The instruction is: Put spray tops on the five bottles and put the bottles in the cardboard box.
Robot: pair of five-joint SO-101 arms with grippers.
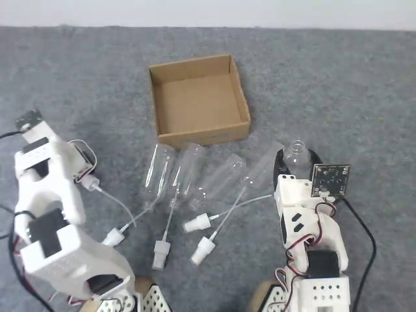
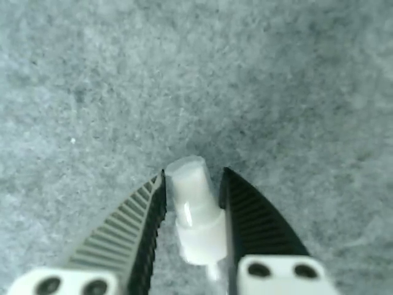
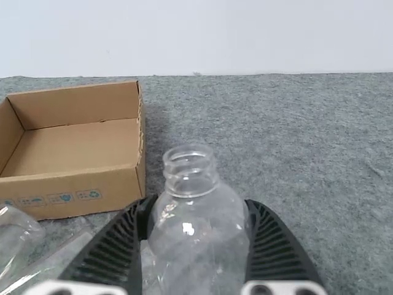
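Note:
My left gripper [image 2: 191, 175] is closing on a white spray top [image 2: 195, 212] on the grey mat. In the high view that spray top [image 1: 93, 185] sits at the left gripper [image 1: 88, 181], with its thin tube trailing to the right. My right gripper [image 3: 198, 206] is shut on a clear open-necked bottle [image 3: 193, 227], held upright; the high view has this bottle [image 1: 297, 155] at the right. Several bare bottles [image 1: 185, 170] lie side by side in front of the cardboard box [image 1: 170, 138]. Several loose spray tops [image 1: 197, 224] with tubes lie nearer the arms.
The cardboard box [image 3: 73, 178] holds nothing, and it stands open on the mat just beyond the lying bottles. Grey mat covers the whole table, with a white wall behind. Cables run beside both arm bases.

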